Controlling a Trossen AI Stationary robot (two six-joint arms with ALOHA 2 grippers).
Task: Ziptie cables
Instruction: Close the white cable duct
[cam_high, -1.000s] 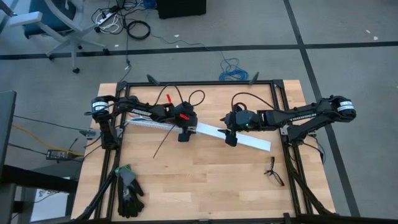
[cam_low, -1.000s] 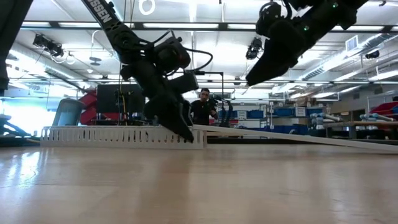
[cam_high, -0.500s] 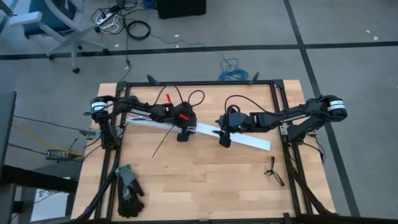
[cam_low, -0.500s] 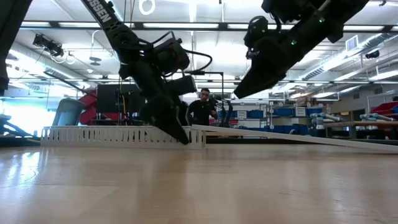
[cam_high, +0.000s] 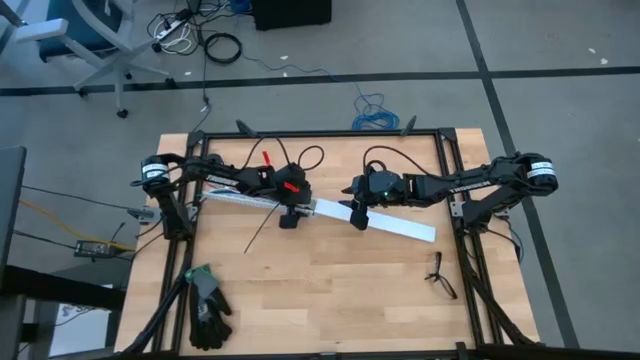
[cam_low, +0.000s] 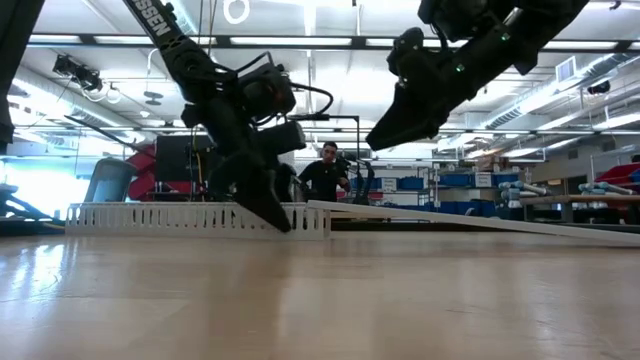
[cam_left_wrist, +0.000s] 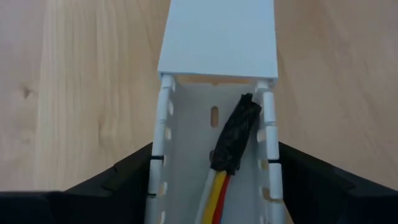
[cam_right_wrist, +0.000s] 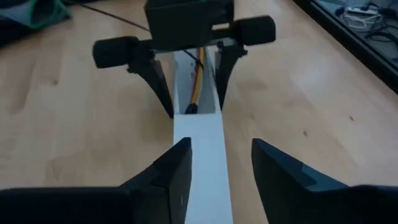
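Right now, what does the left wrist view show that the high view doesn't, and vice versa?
Left wrist only: the cables lying inside the slotted white channel, ending in a dark wrapped tip just short of the white cover. High only: the ziptie sticking out of the channel, black gloves, spectacles, and the right hand over the cover. Both: the white channel with the left hand straddling it.

Big workshop hall: bright ceiling lights (cam_low: 300, 42), shelves (cam_low: 455, 184) far back, wires on grey floor (cam_high: 222, 46), office chair (cam_high: 75, 40).
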